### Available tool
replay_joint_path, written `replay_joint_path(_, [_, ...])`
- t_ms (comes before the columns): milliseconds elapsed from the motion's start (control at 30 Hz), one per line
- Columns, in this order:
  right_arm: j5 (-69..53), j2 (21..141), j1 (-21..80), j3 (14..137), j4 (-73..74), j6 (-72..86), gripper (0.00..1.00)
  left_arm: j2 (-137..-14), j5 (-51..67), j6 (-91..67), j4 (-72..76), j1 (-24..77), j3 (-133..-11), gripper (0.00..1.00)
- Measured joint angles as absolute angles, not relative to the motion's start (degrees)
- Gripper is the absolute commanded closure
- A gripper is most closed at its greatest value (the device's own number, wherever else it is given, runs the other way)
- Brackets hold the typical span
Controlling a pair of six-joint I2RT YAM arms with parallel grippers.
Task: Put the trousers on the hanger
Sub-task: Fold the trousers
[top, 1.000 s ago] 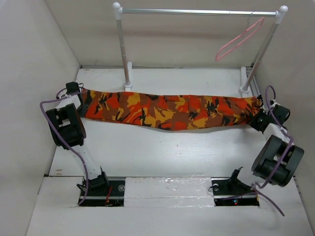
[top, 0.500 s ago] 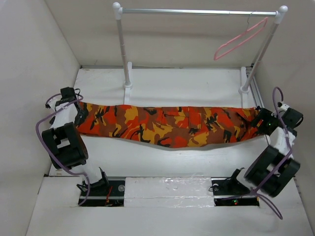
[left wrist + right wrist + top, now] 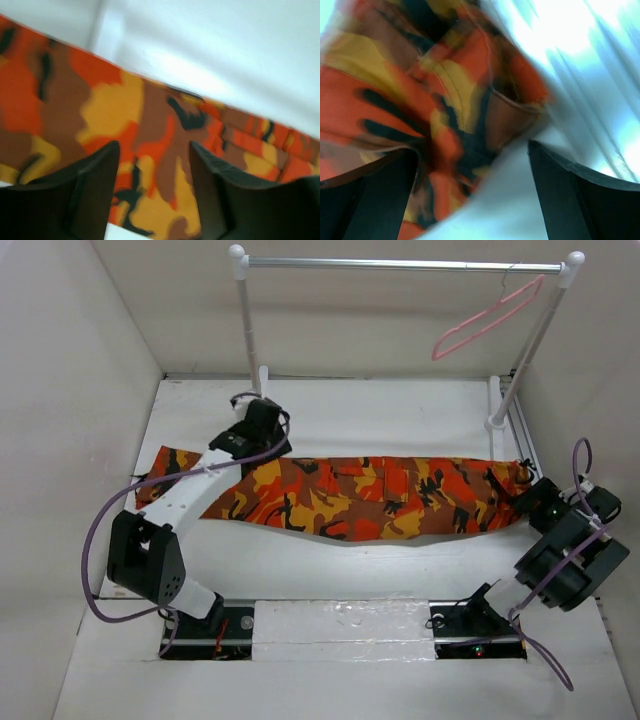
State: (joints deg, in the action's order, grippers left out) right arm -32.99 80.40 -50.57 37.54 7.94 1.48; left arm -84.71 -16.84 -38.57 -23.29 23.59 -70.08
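Worktop (image 3: 380,400): white, with walls on the left, far and right sides.
Rack (image 3: 400,263): two white posts and a silver rail, standing at the far side of the worktop.
Trousers (image 3: 380,495): lying lengthwise across the worktop in front of the rack. One end is near the left wall, the other at the right edge. They are not on the hanger.
Left arm (image 3: 190,495): reaching across the left part of the trousers.
Hanger (image 3: 485,325): pink, hooked on the right end of the rail, tilted, well apart from the trousers.
Left gripper (image 3: 152,155): fingers spread and holding nothing, with the cloth beneath.
Right gripper (image 3: 470,147): at the right end of the trousers, view blurred. Its fingers are wide apart with bunched cloth between them, and one finger is clear of the cloth; released
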Motion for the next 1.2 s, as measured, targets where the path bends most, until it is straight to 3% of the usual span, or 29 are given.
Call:
replay_joint_path(67, [-35.92,84.64,-51.22,37.43,4.84,2.85,0.03,-84.60,-14.90,-39.13,-22.13,27.42,-67.48,0.72])
replay_joint_path(100, [-36.62,85.08,-51.57,36.95,2.09,3.95,0.03,-84.62,-14.35,-39.59,-21.67,28.80,-66.06,0.75])
replay_joint_path(267, [-40.51,86.72,-53.25,34.39,-6.85,8.73,0.02,-84.71,-12.69,-40.12,-19.68,31.42,-58.85,0.76])
replay_joint_path(367, [-41.74,89.34,-53.15,34.26,-12.38,11.68,0.14,-85.58,-13.65,-40.25,-19.97,31.40,-55.92,0.83])
replay_joint_path(433, [-42.44,90.89,-52.75,33.52,-16.75,13.98,0.69,-86.50,-14.35,-40.21,-20.51,31.40,-55.81,0.95])
replay_joint_path(500, [-42.81,92.42,-52.23,32.42,-19.88,16.99,0.95,-86.39,-14.37,-39.68,-20.27,31.40,-55.81,1.00])
replay_joint_path(533, [-42.76,92.60,-51.94,31.86,-20.84,18.24,0.99,-86.11,-14.28,-39.22,-19.92,31.57,-55.83,1.00])
replay_joint_path(633, [-41.95,88.33,-50.52,31.51,-18.46,19.75,1.00,-85.25,-14.92,-37.60,-19.62,34.98,-56.55,1.00])
replay_joint_path(700, [-40.23,79.48,-48.29,32.77,-11.90,17.67,1.00,-85.62,-15.64,-37.23,-19.90,39.70,-58.41,1.00])
replay_joint_path(933, [-33.67,52.90,-33.65,55.64,9.58,8.69,1.00,-90.45,-13.21,-38.02,-15.00,53.32,-60.34,1.00])
replay_joint_path(1200, [-27.68,48.47,-26.00,73.87,28.12,-1.93,1.00,-103.31,-8.16,-41.12,-7.62,58.15,-63.22,1.00])
